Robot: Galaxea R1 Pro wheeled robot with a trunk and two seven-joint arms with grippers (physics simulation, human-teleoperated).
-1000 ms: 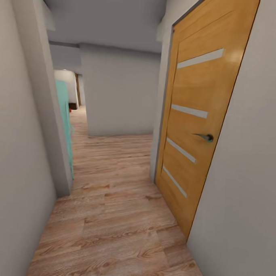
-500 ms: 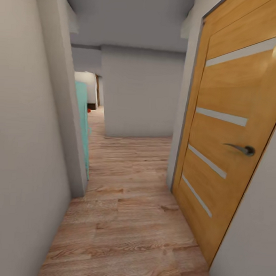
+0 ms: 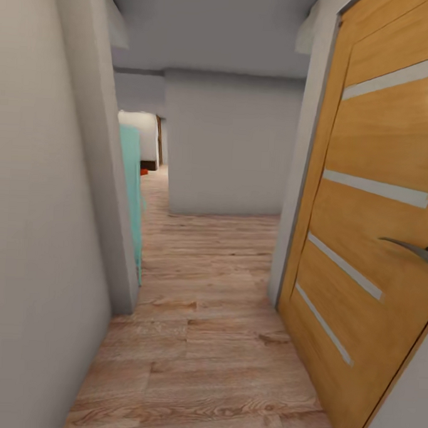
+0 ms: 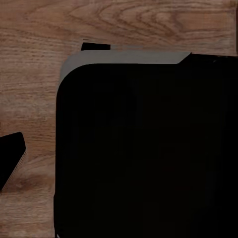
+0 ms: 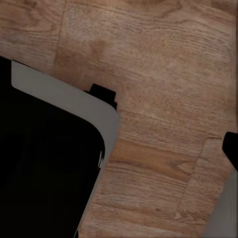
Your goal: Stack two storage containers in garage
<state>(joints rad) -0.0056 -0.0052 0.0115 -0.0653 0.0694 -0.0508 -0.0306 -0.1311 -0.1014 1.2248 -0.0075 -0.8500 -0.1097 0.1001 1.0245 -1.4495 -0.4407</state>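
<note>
home hallway, wooden door (image 3: 376,235), plank floor (image 3: 207,339)

A narrow hallway with wood plank floor (image 3: 201,339) runs between grey walls (image 3: 37,230), past an orange door (image 3: 376,235).

Narrow hallway with light wood plank floor (image 3: 201,339), grey-white walls, small orange-red patch (image 3: 143,171) low at the far end of the passage, too small and distant to identify as a storage container

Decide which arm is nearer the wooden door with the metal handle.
Right, probably. The door stands on the robot's right, so the right arm should be beside it and the left arm farther off across the hallway.
</note>
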